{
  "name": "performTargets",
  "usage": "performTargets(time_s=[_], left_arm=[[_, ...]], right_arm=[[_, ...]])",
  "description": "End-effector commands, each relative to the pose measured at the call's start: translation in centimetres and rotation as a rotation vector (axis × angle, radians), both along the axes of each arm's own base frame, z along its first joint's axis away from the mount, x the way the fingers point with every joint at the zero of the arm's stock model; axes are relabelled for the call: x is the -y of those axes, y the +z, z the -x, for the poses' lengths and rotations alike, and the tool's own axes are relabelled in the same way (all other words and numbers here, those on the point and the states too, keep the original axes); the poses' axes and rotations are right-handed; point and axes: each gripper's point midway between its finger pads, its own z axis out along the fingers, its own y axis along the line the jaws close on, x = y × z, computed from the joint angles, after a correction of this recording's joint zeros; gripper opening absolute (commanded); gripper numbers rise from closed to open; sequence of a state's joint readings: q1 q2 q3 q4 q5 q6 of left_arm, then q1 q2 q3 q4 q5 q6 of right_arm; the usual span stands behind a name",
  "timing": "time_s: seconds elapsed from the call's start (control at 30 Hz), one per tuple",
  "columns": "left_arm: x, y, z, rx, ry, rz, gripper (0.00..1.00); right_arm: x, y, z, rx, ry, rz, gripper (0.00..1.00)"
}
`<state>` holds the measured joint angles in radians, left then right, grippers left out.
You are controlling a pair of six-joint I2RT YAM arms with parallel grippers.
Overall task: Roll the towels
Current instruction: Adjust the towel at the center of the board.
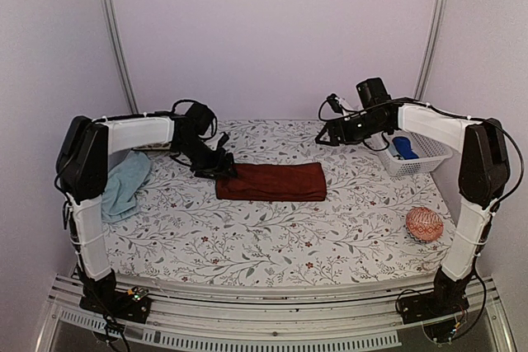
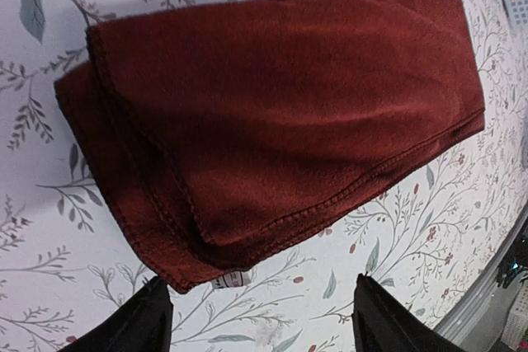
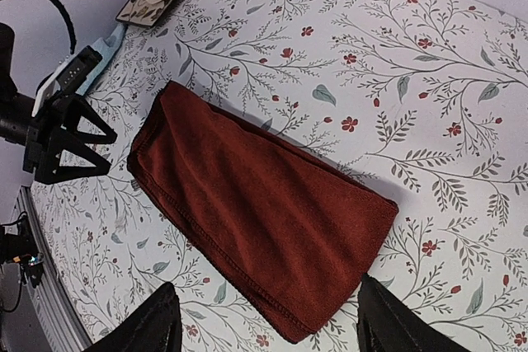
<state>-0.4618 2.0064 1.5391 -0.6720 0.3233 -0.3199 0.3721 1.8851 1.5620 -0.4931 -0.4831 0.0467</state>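
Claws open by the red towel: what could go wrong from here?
1. The maroon towel lies folded in layers; the left claw, open at its end, may catch only the top layer, skewing the roll.
2. The light blue towel sits bunched under the left arm, which could snag it.

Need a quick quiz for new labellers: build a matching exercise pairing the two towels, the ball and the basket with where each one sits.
Things
A. red towel
B. light blue towel
C. patterned ball
D. white basket

Places
1. near right corner of the table
2. middle, folded flat
3. far right, holding a blue thing
4. left edge, crumpled

Pairs: A-2, B-4, C-1, D-3
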Motion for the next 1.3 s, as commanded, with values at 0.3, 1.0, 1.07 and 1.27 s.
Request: performTargets(time_s=[0.3, 1.0, 1.07, 1.27], left_arm=[[-0.2, -3.7, 2.8, -0.170, 0.144, -0.050, 0.63], [-0.5, -3.2, -1.5, -0.143, 0.223, 0.009, 0.52], [-0.2, -3.0, -1.1, -0.158, 0.218, 0.027, 0.53], [0.1, -3.1, -0.7, -0.192, 0.219, 0.048, 0.53]], right_arm=[[0.6, 2.3, 0.7, 0.056, -0.031, -0.019, 0.74], [-0.7, 1.8, 0.3, 0.030, 0.001, -0.031, 0.77], [-0.7, 1.9, 0.3, 0.034, 0.001, -0.031, 0.77], [-0.8, 1.7, 0.3, 0.028, 0.006, -0.033, 0.77]])
